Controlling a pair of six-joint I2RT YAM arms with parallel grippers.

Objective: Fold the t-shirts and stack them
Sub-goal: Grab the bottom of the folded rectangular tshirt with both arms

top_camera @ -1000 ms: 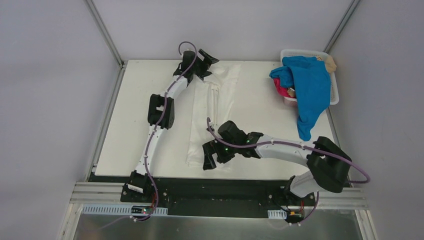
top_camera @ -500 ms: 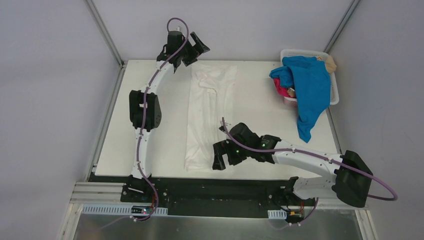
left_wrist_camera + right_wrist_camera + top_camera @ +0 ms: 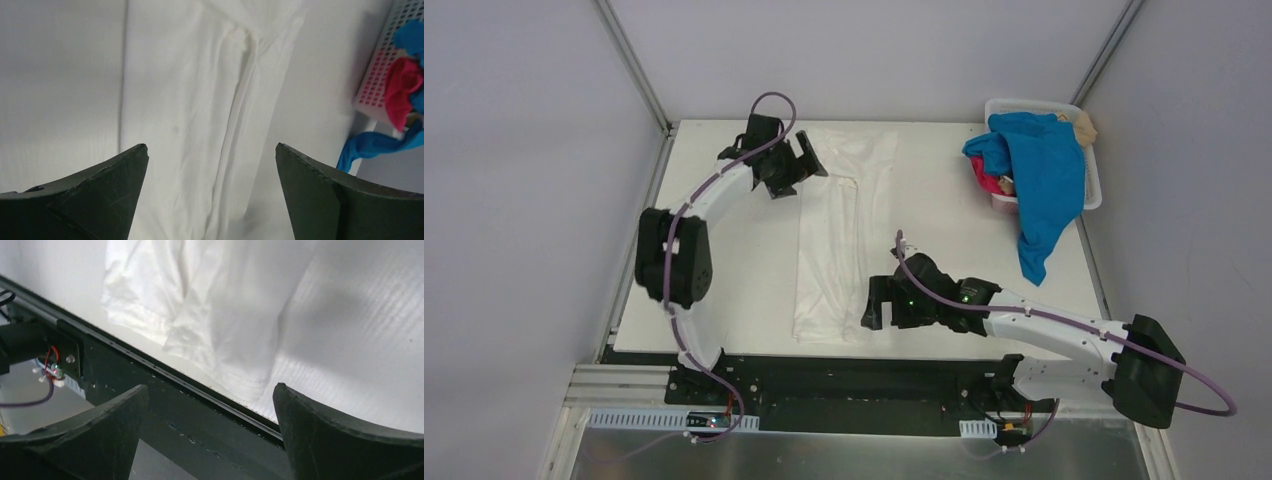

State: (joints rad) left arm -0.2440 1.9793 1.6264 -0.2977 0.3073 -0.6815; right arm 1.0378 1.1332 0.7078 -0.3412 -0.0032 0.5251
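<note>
White tee [image 3: 839, 235] lies mid-bench [image 3: 734, 270] as a long narrow strip, sides folded in, running far-to-near btwn the arms. Left jaws are spread wide, empty, beside its far-left edge. Right jaws are spread, empty, by its near hem, prob. so both take that hem for a crosswise fold. Blue tee [image 3: 1044, 175] drapes over basket [image 3: 1034, 101], pink tee [image 3: 987, 181] inside, waiting.

the white table [image 3: 944, 200] carries a long folded white t-shirt [image 3: 839, 230] mid-table — and a slotted basket [image 3: 1029, 101] far right.
</note>
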